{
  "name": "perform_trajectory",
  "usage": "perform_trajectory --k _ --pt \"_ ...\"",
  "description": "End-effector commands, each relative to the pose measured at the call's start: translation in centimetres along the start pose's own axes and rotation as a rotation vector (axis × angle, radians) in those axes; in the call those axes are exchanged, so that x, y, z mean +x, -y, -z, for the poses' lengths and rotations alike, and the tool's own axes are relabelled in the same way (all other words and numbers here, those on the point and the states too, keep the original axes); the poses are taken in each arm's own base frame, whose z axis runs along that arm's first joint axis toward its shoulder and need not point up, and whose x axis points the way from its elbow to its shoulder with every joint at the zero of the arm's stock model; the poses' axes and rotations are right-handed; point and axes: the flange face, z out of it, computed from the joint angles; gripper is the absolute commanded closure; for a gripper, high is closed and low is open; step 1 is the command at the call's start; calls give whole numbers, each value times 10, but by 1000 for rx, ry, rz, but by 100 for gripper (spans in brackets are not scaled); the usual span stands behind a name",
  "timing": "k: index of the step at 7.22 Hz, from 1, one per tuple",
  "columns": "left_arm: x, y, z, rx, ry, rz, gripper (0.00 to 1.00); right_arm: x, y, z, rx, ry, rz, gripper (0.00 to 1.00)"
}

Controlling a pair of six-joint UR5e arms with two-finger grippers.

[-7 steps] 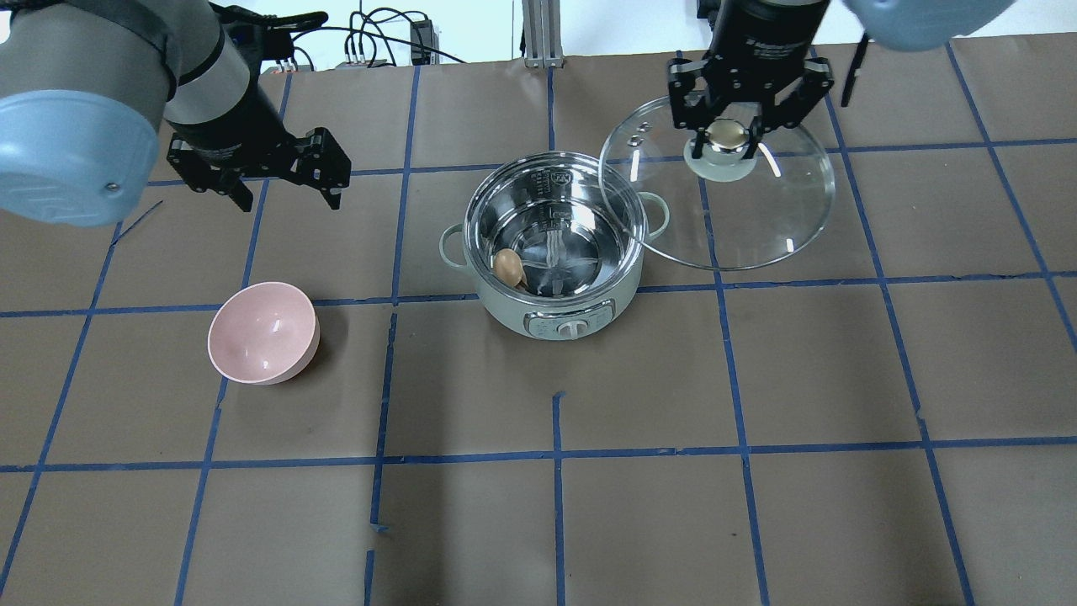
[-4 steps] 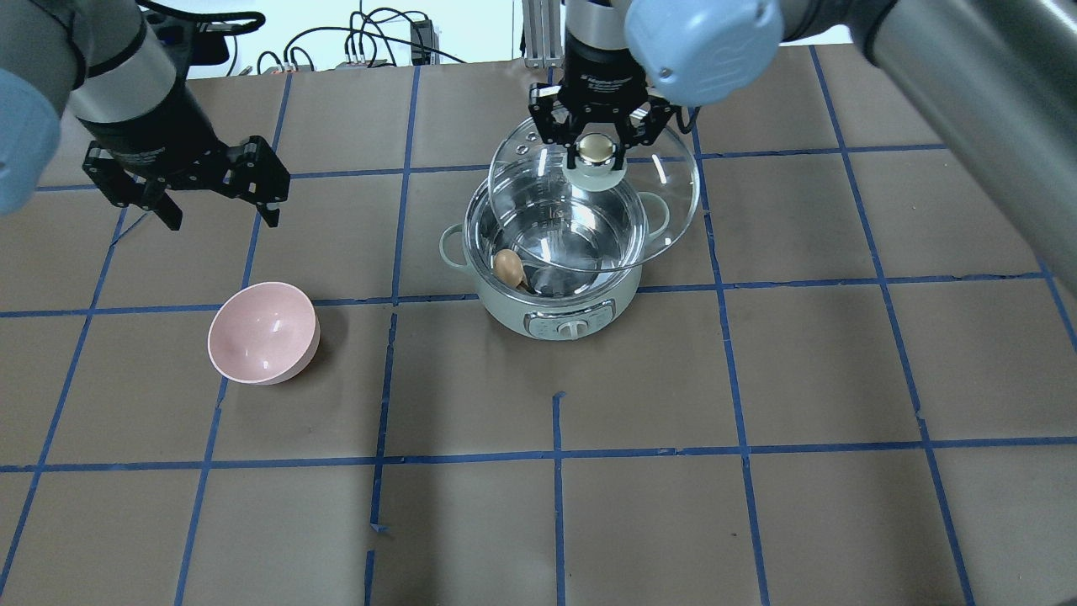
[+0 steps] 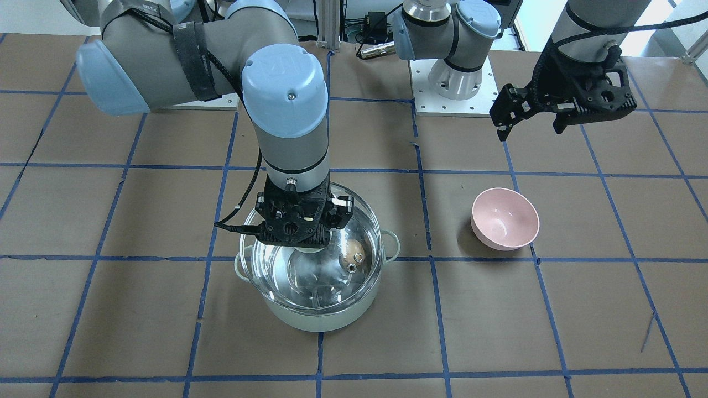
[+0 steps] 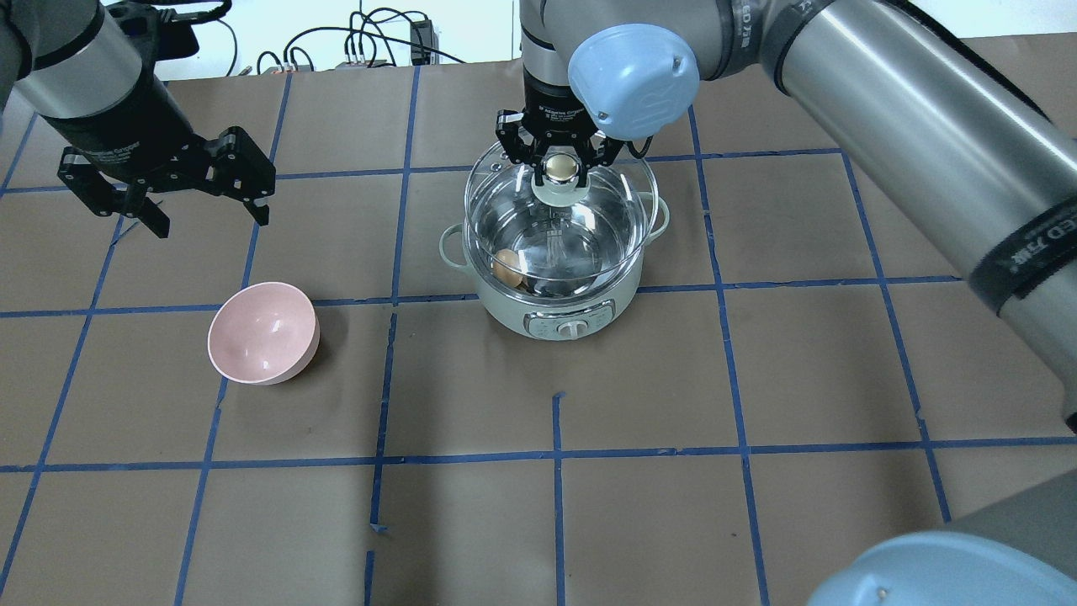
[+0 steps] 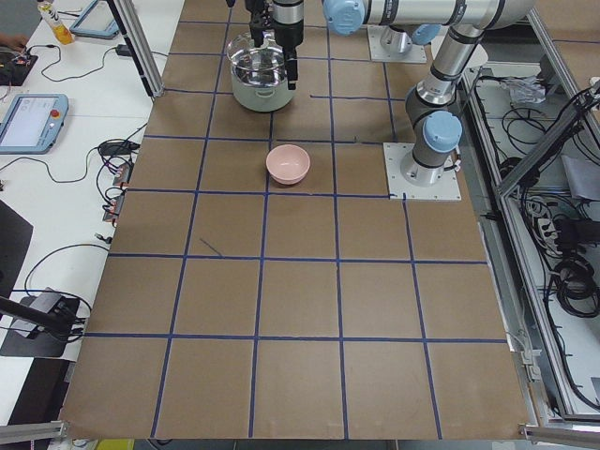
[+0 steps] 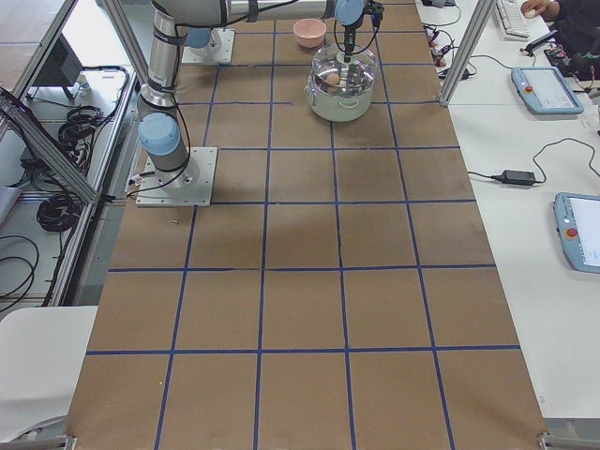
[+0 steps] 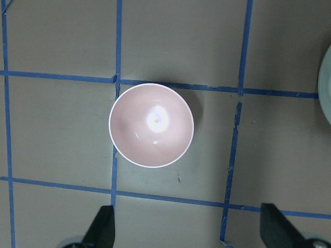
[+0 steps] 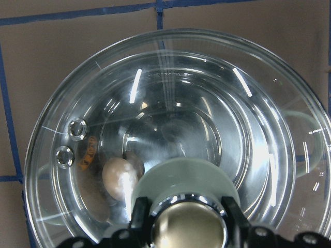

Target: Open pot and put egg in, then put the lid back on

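Observation:
The mint-green pot [image 4: 513, 318] stands mid-table, its control knob facing the robot. The brown egg [image 4: 507, 267] lies inside it at its left side and also shows in the front view [image 3: 352, 250] and the right wrist view [image 8: 120, 178]. My right gripper [image 4: 562, 168] is shut on the knob of the glass lid [image 4: 606, 236] and holds the lid over the pot's mouth. I cannot tell whether the rim touches the pot. My left gripper [image 4: 209, 217] is open and empty, high above the table to the far left, over the pink bowl.
A pink bowl [image 4: 263, 332] stands empty left of the pot; it sits straight below my left gripper in the left wrist view [image 7: 151, 125]. Blue tape lines grid the brown table. The arm bases and cables are at the back edge.
My right gripper has carried the lid leftward, from the right of the pot to over its mouth. My left arm has drawn further left. The egg and the bowl have not moved.

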Motion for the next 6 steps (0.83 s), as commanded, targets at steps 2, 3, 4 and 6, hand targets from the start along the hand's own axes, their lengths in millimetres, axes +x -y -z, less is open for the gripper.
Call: perform_trajectory --k 2,3,4,6 --pt "28 -14 25 -28 0 -54 0 -26 -14 -27 9 -2 45 92" --pt "28 -14 29 -23 2 -54 0 -26 -14 -31 8 -7 47 92" --pt "23 -12 30 -21 -2 -44 0 -22 -14 -26 15 -8 69 92" --pt "22 7 18 -7 -5 -46 0 -13 -9 -26 14 -7 56 92"
